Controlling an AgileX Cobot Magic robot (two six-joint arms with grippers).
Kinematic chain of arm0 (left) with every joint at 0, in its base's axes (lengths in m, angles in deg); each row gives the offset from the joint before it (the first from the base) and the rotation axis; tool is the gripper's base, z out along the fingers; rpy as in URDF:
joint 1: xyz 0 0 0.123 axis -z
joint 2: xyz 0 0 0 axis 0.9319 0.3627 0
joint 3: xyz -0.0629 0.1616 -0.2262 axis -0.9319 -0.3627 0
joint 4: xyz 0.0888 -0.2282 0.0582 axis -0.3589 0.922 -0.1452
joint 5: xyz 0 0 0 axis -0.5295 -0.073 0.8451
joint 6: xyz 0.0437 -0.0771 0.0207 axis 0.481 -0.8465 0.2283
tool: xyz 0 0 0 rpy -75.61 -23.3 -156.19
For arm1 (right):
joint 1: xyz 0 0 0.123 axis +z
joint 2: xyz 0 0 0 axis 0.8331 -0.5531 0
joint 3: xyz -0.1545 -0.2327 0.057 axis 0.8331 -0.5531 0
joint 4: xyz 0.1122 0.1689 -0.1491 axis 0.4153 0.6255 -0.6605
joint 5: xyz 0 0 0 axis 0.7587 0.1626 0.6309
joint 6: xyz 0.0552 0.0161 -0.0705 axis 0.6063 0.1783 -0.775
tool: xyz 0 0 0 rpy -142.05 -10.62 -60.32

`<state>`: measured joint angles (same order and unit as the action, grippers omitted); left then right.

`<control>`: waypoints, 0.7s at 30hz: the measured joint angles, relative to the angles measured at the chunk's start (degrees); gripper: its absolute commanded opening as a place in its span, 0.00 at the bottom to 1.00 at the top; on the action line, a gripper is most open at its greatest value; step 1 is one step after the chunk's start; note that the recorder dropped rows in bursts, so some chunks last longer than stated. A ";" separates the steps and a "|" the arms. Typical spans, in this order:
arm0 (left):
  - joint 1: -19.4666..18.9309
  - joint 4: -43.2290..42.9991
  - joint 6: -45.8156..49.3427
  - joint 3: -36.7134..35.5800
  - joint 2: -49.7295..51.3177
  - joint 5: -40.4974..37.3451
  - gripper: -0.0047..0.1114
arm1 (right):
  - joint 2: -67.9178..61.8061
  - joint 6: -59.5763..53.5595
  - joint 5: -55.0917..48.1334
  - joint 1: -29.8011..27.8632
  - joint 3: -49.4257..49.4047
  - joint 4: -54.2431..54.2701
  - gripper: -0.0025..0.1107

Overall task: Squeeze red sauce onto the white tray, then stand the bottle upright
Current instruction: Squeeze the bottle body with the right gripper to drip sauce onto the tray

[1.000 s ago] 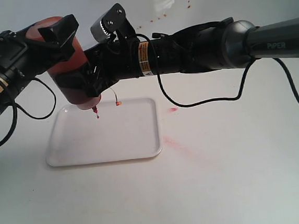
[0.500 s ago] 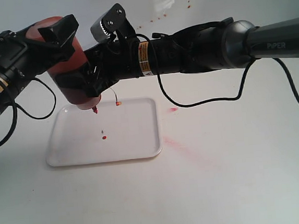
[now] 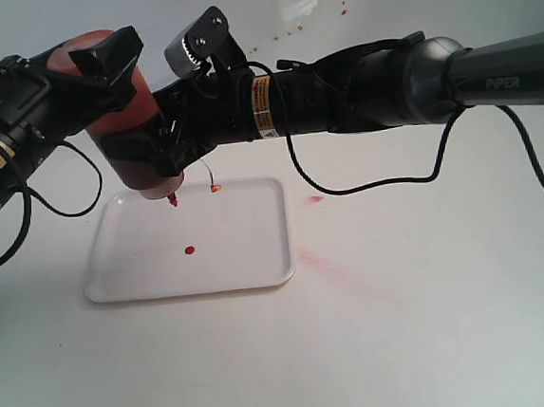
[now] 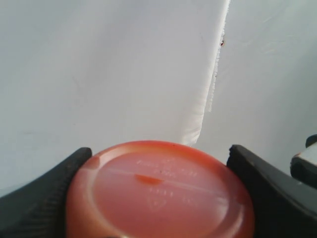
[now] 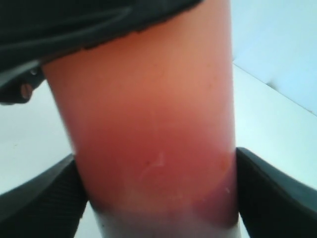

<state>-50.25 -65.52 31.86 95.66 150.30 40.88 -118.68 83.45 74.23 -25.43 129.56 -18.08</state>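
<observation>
The bottle (image 3: 125, 131) hangs upside down over the far left corner of the white tray (image 3: 248, 258), tilted a little, with its flat base up and its nozzle (image 3: 172, 199) pointing down, clear of the tray surface. Both arms have hold of it. The left hand (image 3: 99, 78) comes in from the left and is clamped on the upper end, near the base; from its wrist camera a dark finger (image 4: 42, 203) presses against each side of the round orange bottom. The right hand (image 3: 160, 154) reaches across from the right and grips the body lower down, closer to the nozzle, its pads (image 5: 44, 203) tight on either side of the translucent wall. The small tethered cap (image 3: 216, 186) dangles on its strap just right of the nozzle. One round blob of red sauce (image 3: 189, 250) lies on the tray, nearer than the nozzle and towards the tray's middle. The tray sits flat on the tabletop (image 3: 436, 332), where a faint pink smear (image 3: 313, 256) shows just right of it.
</observation>
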 measured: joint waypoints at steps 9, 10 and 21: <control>0.00 0.00 0.00 0.00 0.00 0.00 0.38 | 0.00 0.00 0.00 0.00 0.00 0.00 0.88; 0.00 0.00 0.00 0.00 0.00 0.00 0.38 | 0.00 0.00 0.00 0.00 0.00 0.00 0.88; 0.00 0.00 0.00 0.00 0.00 0.00 0.38 | 0.00 0.73 -7.55 3.56 0.00 0.00 0.86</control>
<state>-50.25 -65.52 31.86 95.66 150.30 40.88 -118.68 84.18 66.68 -21.87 129.56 -18.08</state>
